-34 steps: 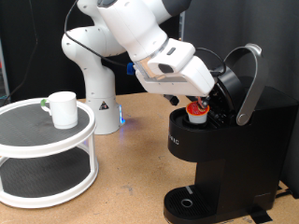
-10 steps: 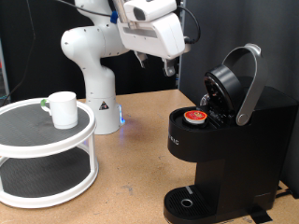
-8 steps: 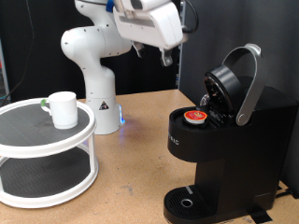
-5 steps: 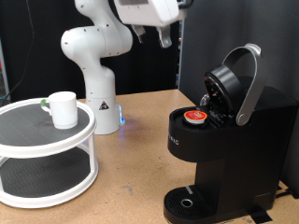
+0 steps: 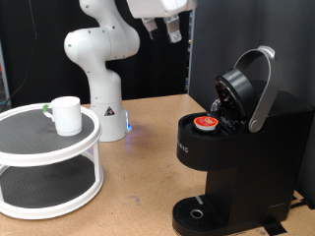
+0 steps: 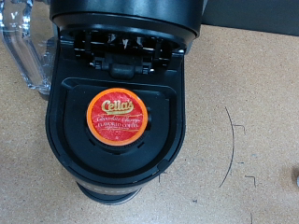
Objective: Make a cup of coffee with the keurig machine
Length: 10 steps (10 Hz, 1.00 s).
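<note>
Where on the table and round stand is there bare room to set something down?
Bare table between the stand and the keurig; most of the stand's top beside the cup. Crowded: the keurig's open chamber, filled by the pod.

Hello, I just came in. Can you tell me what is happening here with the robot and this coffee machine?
A robot arm is making coffee. The keurig machine stands with its lid open, and a pod with a red-orange top sits in the brew chamber. The gripper is high above the machine, at the exterior view's top, holding nothing. The cup is on the top of a white round two-tier stand at the exterior view's left, not at the machine.
</note>
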Each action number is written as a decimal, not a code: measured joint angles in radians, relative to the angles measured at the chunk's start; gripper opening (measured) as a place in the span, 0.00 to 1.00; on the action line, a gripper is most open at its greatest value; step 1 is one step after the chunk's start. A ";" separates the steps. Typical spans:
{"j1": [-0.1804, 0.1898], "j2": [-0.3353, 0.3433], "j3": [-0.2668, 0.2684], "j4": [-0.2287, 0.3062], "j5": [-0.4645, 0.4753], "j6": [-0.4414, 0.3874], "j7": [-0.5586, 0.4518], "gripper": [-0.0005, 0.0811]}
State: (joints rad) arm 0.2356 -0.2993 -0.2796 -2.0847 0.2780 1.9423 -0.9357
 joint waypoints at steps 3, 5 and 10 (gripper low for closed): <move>0.005 -0.001 0.020 -0.025 0.023 0.076 0.024 0.99; 0.020 0.002 0.059 -0.044 0.058 0.144 0.073 0.99; 0.044 0.075 0.097 0.065 0.072 -0.069 0.161 0.99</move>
State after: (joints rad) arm 0.2796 -0.2242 -0.1831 -2.0196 0.3504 1.8737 -0.7742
